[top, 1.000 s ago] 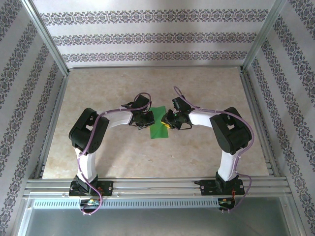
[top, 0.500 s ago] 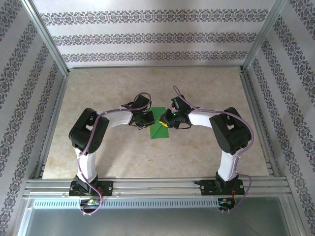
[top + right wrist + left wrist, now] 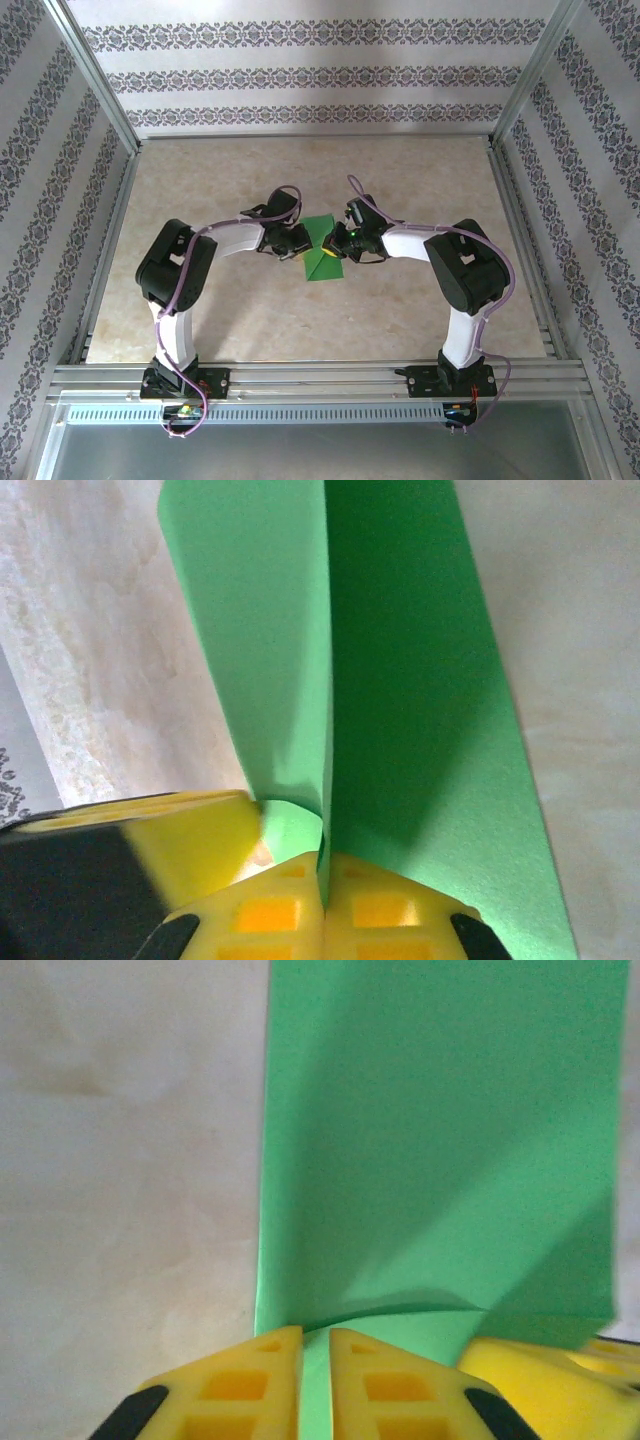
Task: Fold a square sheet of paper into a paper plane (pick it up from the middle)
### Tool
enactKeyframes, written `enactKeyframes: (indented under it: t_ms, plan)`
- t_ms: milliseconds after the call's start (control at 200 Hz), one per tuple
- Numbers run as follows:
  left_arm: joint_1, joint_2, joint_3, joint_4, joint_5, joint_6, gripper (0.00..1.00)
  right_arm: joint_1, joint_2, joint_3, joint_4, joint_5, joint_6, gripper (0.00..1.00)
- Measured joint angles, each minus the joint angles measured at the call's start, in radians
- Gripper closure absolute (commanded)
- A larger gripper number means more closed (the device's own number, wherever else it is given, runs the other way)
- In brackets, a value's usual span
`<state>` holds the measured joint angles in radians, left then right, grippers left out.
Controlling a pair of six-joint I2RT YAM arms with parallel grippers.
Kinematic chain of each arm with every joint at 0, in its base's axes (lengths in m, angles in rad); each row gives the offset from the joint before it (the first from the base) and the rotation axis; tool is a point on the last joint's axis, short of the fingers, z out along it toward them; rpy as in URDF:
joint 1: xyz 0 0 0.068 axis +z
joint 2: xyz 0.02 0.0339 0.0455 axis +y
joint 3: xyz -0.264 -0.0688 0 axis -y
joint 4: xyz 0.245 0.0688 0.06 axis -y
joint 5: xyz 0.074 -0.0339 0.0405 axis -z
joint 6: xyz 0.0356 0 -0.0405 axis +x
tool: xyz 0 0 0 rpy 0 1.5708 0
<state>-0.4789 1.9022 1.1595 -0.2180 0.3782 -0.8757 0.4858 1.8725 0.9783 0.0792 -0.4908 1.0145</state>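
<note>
within the last second the right jaws were closed onto the raised crease of the green paper sheet (image 3: 400, 680), which lay mid-bench (image 3: 420, 180) between the arms. the left jaws were eased slightly apart around its edge; the crease was probably being handed over.

Green square sheet of paper (image 3: 322, 266), tented along a crease.

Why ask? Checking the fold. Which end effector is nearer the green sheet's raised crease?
Right. The right end effector clamps the crease; the left end effector sits beside it at the sheet's edge.
</note>
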Motion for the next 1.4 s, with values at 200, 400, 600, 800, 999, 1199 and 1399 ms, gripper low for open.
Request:
enactKeyframes:
  t_ms: [200, 400, 600, 800, 999, 1199, 1399]
  plan:
    - [0.116, -0.213, -0.117, 0.129, 0.134, -0.011, 0.39, -0.065, -0.071, -0.039, 0.069, -0.069, -0.04, 0.96]
    - [0.145, -0.261, -0.249, 0.406, 0.311, -0.118, 0.17, -0.119, -0.159, -0.046, 0.188, -0.194, -0.034, 0.97]
    - [0.121, -0.209, -0.33, 0.705, 0.415, -0.299, 0.03, -0.135, -0.185, -0.06, 0.305, -0.291, 0.036, 0.97]
    - [0.093, -0.17, -0.329, 0.888, 0.467, -0.406, 0.12, -0.137, -0.185, -0.087, 0.427, -0.352, 0.127, 0.96]
    - [0.093, -0.148, -0.329, 0.995, 0.487, -0.477, 0.39, -0.15, -0.179, -0.112, 0.499, -0.377, 0.183, 0.95]
    - [0.093, -0.146, -0.329, 1.027, 0.491, -0.509, 0.62, -0.166, -0.179, -0.126, 0.513, -0.388, 0.192, 0.94]
    - [0.095, -0.146, -0.329, 1.021, 0.49, -0.505, 0.81, -0.17, -0.174, -0.13, 0.514, -0.389, 0.191, 0.88]
